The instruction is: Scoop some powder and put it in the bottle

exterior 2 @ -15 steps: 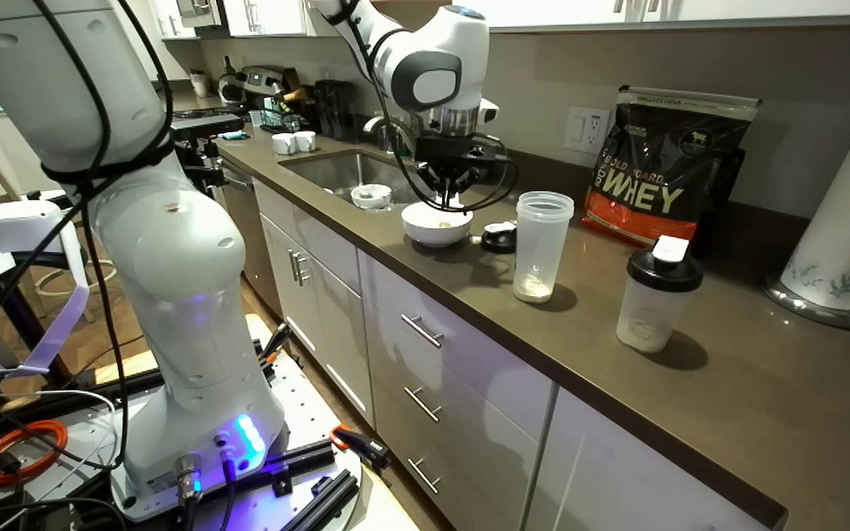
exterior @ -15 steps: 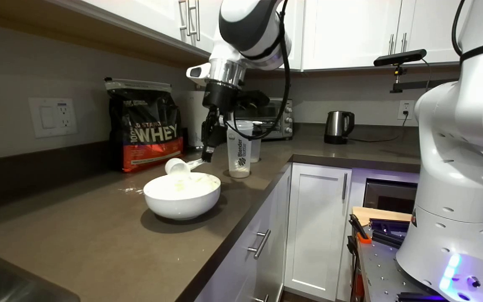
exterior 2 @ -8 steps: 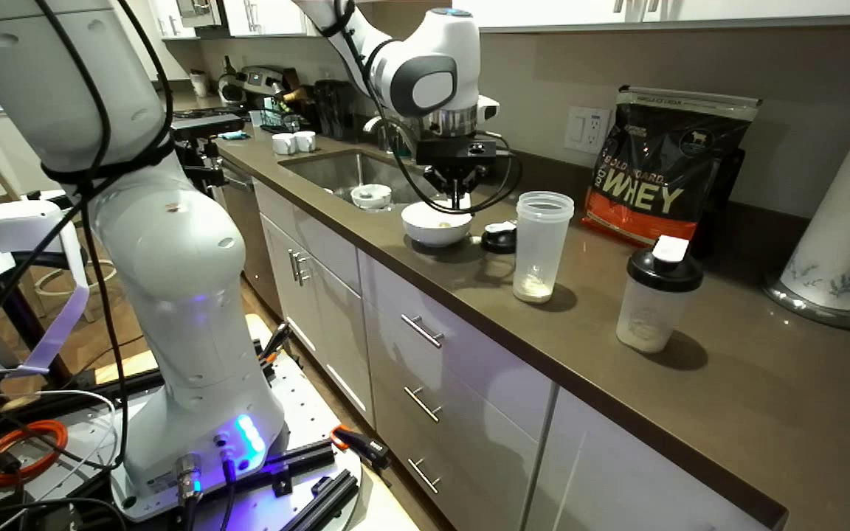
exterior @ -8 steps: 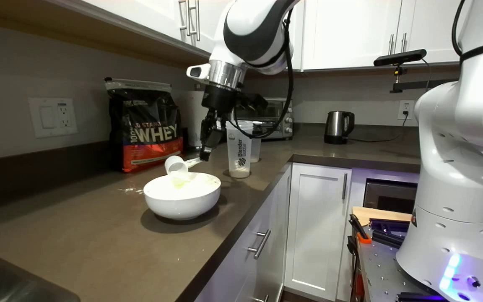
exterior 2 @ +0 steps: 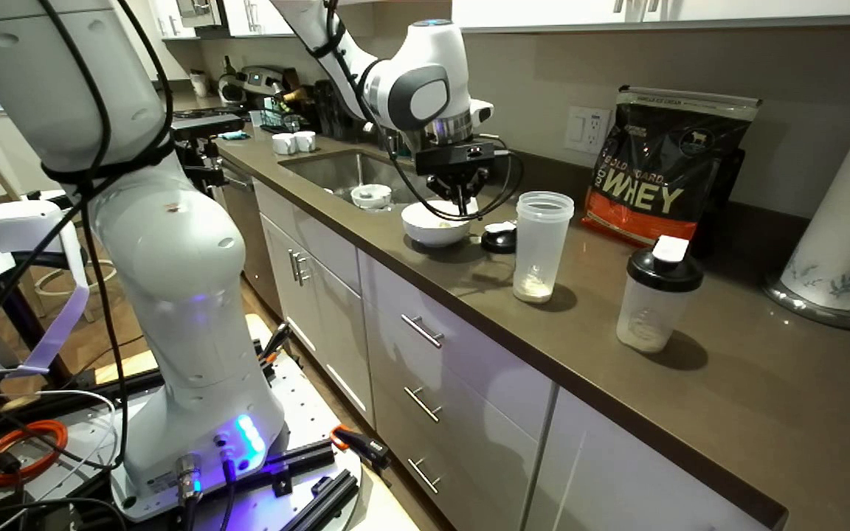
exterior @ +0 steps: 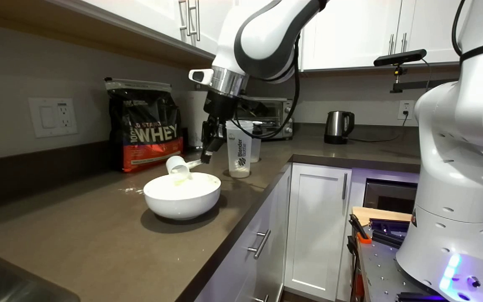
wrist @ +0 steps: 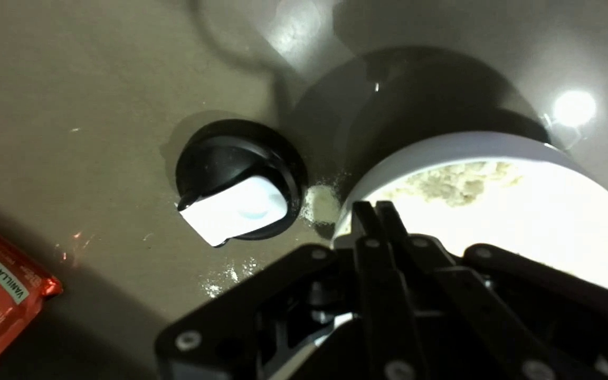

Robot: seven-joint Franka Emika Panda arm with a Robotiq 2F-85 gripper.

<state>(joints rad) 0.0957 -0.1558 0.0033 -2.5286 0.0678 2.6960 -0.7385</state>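
Tool pressed together, pinching the handle of a white scoop, its cup tilted at the rim of the bowl; contact with the powder cannot be determined. Powder lies in the bowl, near the front edge of the surface. Bottle stands upright near that same edge, a pale layer at its base. Whey bag stands along the rear edge.

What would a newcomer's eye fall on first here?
Probably the black-and-red WHEY bag at the back of the counter. Next, the tool, closed on a white scoop tilted toward the bowl of powder. Then the open translucent bottle, standing between the bowl and a lidded shaker.
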